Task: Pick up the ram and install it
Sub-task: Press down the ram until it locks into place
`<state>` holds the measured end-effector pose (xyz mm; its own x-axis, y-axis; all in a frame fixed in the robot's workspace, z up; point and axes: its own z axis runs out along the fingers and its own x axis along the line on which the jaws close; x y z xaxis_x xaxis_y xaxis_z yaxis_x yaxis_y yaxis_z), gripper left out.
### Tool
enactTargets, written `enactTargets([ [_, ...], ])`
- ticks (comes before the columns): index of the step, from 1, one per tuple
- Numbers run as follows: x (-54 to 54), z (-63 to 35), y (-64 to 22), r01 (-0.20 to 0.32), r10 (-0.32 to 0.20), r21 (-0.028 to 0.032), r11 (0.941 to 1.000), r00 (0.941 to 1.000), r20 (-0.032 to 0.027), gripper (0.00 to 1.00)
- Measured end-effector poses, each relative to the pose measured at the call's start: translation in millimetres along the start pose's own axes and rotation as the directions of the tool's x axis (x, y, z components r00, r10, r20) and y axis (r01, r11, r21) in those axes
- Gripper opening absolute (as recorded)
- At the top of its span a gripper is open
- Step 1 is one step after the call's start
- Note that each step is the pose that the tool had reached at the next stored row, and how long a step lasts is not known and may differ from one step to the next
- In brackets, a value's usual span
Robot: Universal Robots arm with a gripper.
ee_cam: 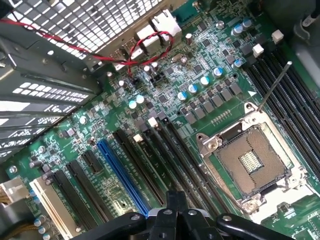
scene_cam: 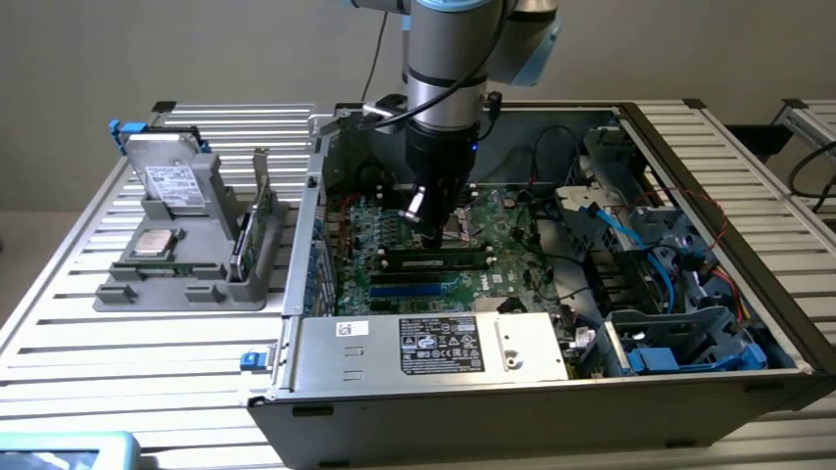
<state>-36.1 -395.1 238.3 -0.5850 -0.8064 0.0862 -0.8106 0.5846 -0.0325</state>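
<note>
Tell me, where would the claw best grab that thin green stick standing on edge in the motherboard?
Probably the middle of its top long edge, coming straight down from above and pinching its two flat faces. The ram stands on edge in a slot of the motherboard, its lower edge buried and other slots close beside it.

A: Can you read anything on the computer case (scene_cam: pixel 392 411)?

B: Very little. The black label (scene_cam: pixel 438 346) on the power supply (scene_cam: pixel 432 345) is covered in white print and small marks, but none of it can be made out.

A: And the small white sticker (scene_cam: pixel 348 329) beside it?

B: It carries a dark code pattern, unreadable.

A: The drive (scene_cam: pixel 170 181) standing in the grey holder (scene_cam: pixel 183 284)?

B: It has a white label with lines of print, also illegible.

A: The green board (ee_cam: pixel 200 65)?

B: In the wrist view it bears tiny white markings beside its parts, too small to read.
</note>
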Motion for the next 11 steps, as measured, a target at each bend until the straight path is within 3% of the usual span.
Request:
enactTargets([
  [3, 0.0, 0.0, 0.0, -0.039, 0.039, -0.0032, 0.9992, 0.9992, -0.0011, 0.11],
  [11, 0.0, 0.0, 0.0, -0.121, 0.121, -0.0038, 0.9926, 0.9926, 0.0010, 0.11],
])
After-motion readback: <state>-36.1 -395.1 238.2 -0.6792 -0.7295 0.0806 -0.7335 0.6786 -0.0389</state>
